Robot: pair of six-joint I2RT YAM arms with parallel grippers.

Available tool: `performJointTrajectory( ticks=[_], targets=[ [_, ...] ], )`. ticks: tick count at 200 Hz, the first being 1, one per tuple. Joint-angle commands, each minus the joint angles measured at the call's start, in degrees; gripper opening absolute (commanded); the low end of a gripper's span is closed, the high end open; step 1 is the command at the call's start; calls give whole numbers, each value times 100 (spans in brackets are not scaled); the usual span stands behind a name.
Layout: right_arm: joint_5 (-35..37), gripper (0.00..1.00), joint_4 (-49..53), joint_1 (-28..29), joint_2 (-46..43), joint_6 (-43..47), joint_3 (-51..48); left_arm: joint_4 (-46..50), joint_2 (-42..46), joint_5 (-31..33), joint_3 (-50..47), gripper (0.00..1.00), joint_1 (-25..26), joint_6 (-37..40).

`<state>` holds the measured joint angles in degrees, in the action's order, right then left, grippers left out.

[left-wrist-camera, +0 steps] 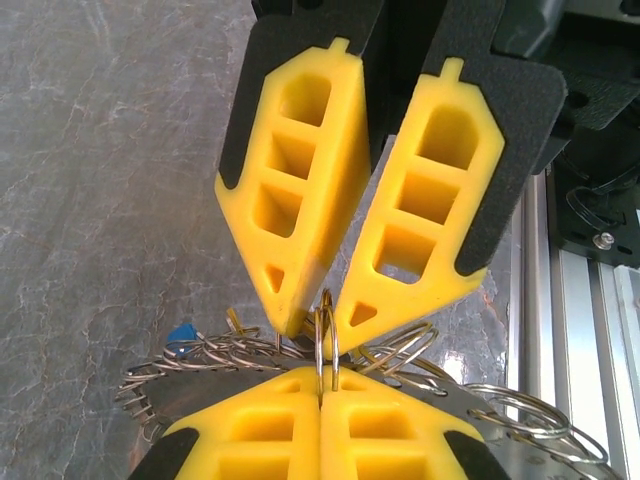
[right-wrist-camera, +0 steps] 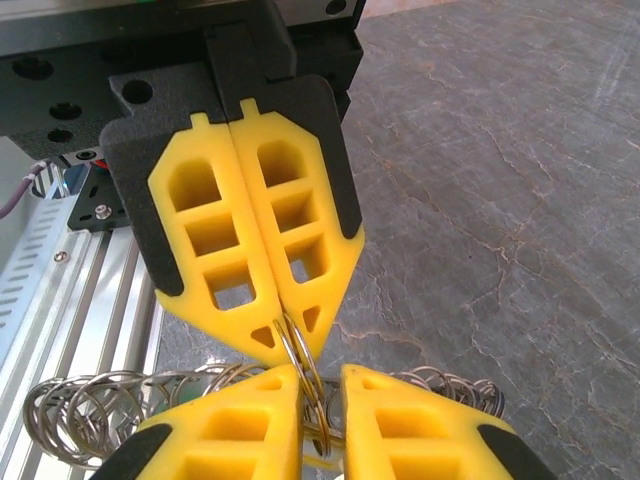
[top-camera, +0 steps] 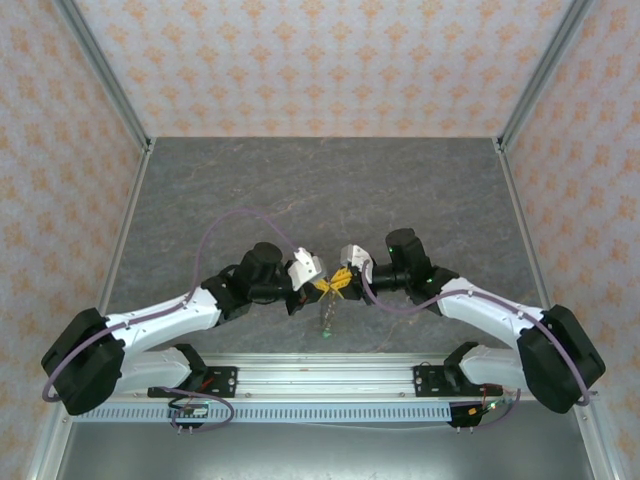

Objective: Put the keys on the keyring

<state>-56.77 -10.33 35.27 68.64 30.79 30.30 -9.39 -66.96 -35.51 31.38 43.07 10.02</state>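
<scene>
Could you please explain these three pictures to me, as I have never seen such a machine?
A robot's left arm and right arm are bolted at a grey table's near edge. One picture looks down from above; the other two come from a camera on each wrist, facing its yellow fingers. The left claw is shut on a loop of the keyring, a bunch of wire rings. The right claw has its fingers slightly apart around that loop. A blue key head shows beside them.
</scene>
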Motion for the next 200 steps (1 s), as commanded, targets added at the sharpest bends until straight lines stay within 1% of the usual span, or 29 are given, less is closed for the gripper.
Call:
performJointTrajectory(
  ticks=[1, 15, 28, 42, 58, 74, 94, 112, 136, 149, 155, 179, 200],
  targets=[
    [-174, 14, -407, -80, 70, -108, -145, -733, 270, -108, -42, 0, -18, -162],
    [-185, 12, -444, -90, 108, -126, -156, -807, 308, -106, -85, 0, -27, -224],
    [-139, 6, -446, -90, 125, -132, -146, -816, 328, -67, -114, 0, -27, -246],
    [-145, 0, -414, -87, 90, -152, -93, -609, 333, -9, -52, 0, -31, -179],
    [-194, 0, -138, -89, 29, -27, 78, -219, 348, 76, 61, 0, -27, -11],
    [-152, 0, 420, -67, -16, 268, 305, 162, 381, 267, 173, 15, -25, 176],
    [95, 0, 1045, 30, -52, 666, 571, 632, 451, 496, 322, 21, -26, 473],
    [245, 0, 1312, 83, -53, 844, 709, 1013, 458, 587, 506, 22, -28, 696],
    [393, 0, 1609, 177, -50, 1060, 869, 1015, 448, 544, 574, 24, -31, 737],
    [404, 0, 1606, 191, -53, 1063, 889, 1069, 361, 457, 639, 24, -28, 746],
    [395, 0, 1587, 206, -208, 1061, 898, 1097, 314, 387, 670, 24, -27, 759],
    [395, 0, 1454, 227, -210, 1000, 889, 1194, 154, 117, 761, 25, -27, 802],
    [389, 0, 1419, 227, -202, 991, 888, 1197, 104, 24, 780, 25, -27, 810]
  ],
)
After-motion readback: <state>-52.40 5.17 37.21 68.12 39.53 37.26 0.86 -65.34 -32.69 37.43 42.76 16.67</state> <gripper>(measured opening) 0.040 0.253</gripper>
